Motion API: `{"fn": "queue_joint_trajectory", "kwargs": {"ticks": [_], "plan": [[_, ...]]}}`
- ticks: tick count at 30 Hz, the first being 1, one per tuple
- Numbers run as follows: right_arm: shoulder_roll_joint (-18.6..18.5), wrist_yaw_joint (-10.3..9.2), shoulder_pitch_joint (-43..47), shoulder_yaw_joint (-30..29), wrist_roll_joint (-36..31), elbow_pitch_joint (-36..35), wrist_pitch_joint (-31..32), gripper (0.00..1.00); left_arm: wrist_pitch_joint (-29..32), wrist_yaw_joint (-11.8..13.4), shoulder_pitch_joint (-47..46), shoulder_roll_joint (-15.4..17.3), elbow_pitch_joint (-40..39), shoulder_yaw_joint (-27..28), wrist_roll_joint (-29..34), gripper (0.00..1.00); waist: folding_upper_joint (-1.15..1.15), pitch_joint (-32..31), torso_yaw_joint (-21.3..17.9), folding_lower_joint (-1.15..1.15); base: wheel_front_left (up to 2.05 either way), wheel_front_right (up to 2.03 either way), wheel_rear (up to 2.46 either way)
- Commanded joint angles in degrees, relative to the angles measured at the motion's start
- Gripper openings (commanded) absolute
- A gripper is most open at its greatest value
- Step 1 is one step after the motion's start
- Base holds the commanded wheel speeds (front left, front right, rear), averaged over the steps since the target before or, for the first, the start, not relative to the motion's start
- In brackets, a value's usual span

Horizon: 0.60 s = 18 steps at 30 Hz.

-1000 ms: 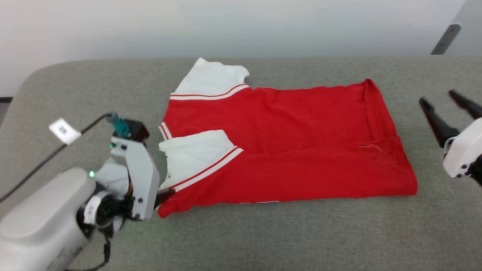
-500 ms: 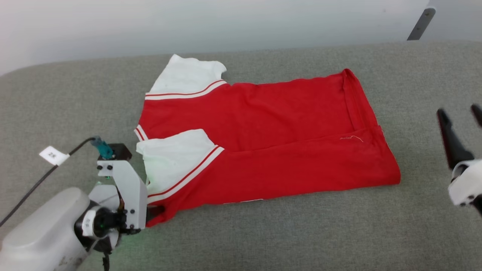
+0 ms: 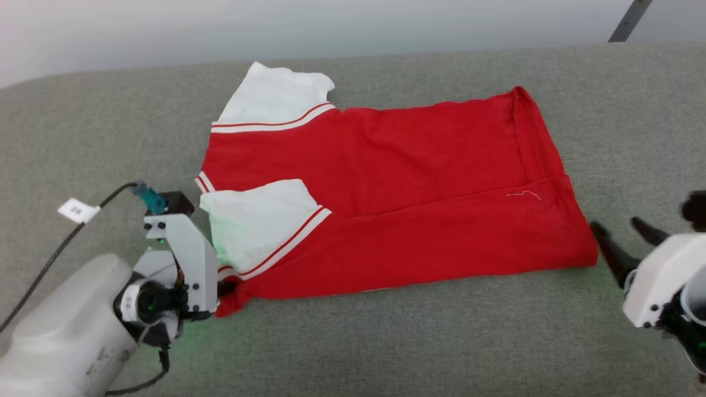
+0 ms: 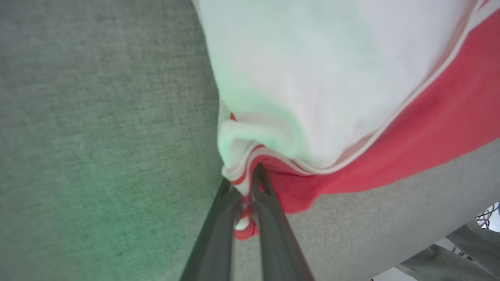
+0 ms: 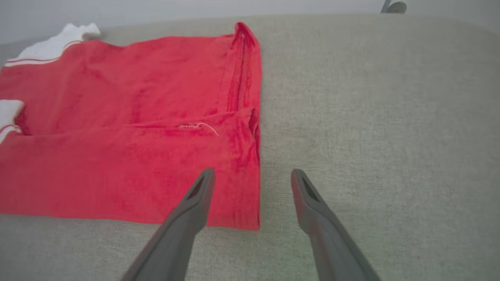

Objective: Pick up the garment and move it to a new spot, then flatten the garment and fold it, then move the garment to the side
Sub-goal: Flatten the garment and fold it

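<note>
Left hand (image 4: 242, 178) nipping garment (image 3: 413, 165) corner, fingertips (image 4: 269, 203) part-buried

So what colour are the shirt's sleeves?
The shirt has white sleeves with red-and-white striped trim; the head view shows them best.

A small red jersey shirt (image 3: 413, 182) with white short sleeves and red-and-white striped trim lies flat across the middle of the head view on a grey fabric-covered table (image 3: 353, 342), folded lengthwise, sleeves at left, hem at right, lower-left corner bunched.
</note>
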Motion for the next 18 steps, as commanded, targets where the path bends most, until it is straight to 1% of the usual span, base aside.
{"fn": "queue_joint_trajectory", "kwargs": {"ticks": [1, 7, 12, 13, 14, 15, 18], "plan": [[0.02, -0.03, -1.55, 0.96, 0.66, 1.53, 1.86, 1.0, -0.84, -0.2, 0.48, -2.29, 1.32, -0.92, 0.55, 0.0, 0.0, 0.65, 0.68, 0.0, 0.0, 0.0, 0.0], [-1.04, -0.04, -6.41, 3.42, 0.26, 10.82, 7.47, 1.0, -1.37, -1.59, -1.05, -3.76, 3.13, -0.91, 0.87, 0.0, 0.0, 1.78, 2.15, 0.0, 0.0, 0.0, 0.0], [-0.45, -0.04, -9.67, 5.78, 0.42, 19.15, 10.72, 1.0, -1.78, -2.83, -1.83, -4.82, 4.47, -0.98, 0.98, 0.0, 0.0, 2.35, 3.16, 0.0, 0.0, 0.0, 0.0], [-0.35, -0.04, -9.8, 6.41, 0.48, 20.71, 11.63, 0.94, -1.78, -2.94, -1.96, -4.99, 4.73, -1.0, 0.98, 0.0, 0.0, 2.42, 3.32, 0.0, 0.0, 0.0, 0.0], [-0.39, -0.03, -10.13, 7.45, 0.93, 21.8, 12.27, 0.33, -1.74, -3.18, -2.11, -5.08, 5.01, -1.04, 1.0, 0.0, 0.0, 2.48, 3.5, 0.0, 0.0, 0.0, 0.0], [-0.54, -0.02, -10.32, 8.18, 1.22, 22.73, 12.97, 0.0, -1.76, -3.24, -2.19, -5.12, 5.27, -1.04, 1.01, 0.0, 0.0, 2.51, 3.59, 0.0, 0.0, 0.0, 0.0], [-1.17, -0.04, -11.31, 8.64, 1.82, 24.26, 12.71, 0.0, -1.46, -3.54, -2.35, -5.25, 5.92, -0.92, 0.73, 0.0, 0.0, 2.58, 3.85, 0.0, 0.0, 0.0, 0.0]]}}
